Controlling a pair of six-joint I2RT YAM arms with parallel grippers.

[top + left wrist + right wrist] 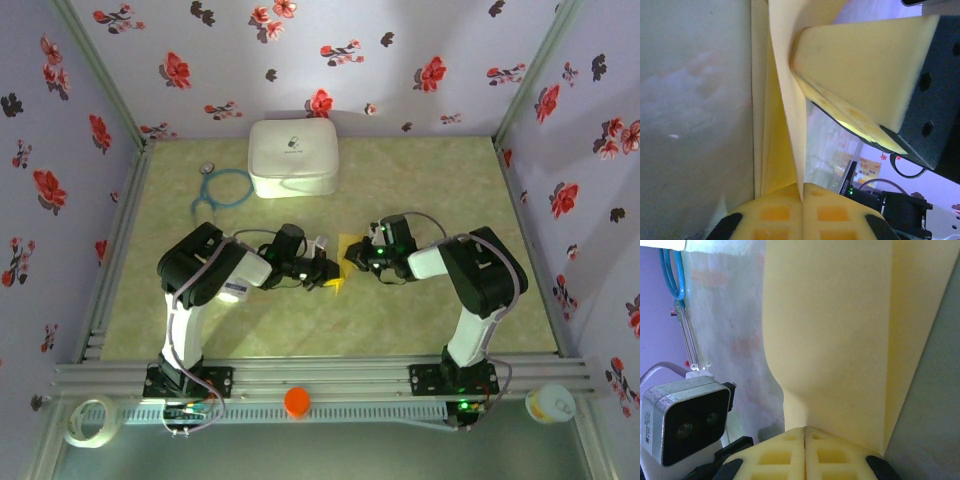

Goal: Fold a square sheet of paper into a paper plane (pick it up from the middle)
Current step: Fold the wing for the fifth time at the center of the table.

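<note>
The yellow square sheet of paper [346, 262] hangs folded in several layers between my two grippers, just above the middle of the table. My left gripper [326, 271] comes in from the left and is shut on one edge of the sheet of paper [786, 105]; the thin edge runs into the seam of its yellow pads [785, 215]. My right gripper [362, 258] faces it from the right, shut on the opposite side of the sheet of paper [840, 335]. Its pads [832, 455] are pressed together. Whether the folds form a paper plane I cannot tell.
A white rounded case [292, 158] stands at the back, with a blue stethoscope [222, 188] to its left. On the front rail are an orange cap [298, 402], a tape roll [88, 420] and a small cup [550, 403]. Flowered walls close three sides.
</note>
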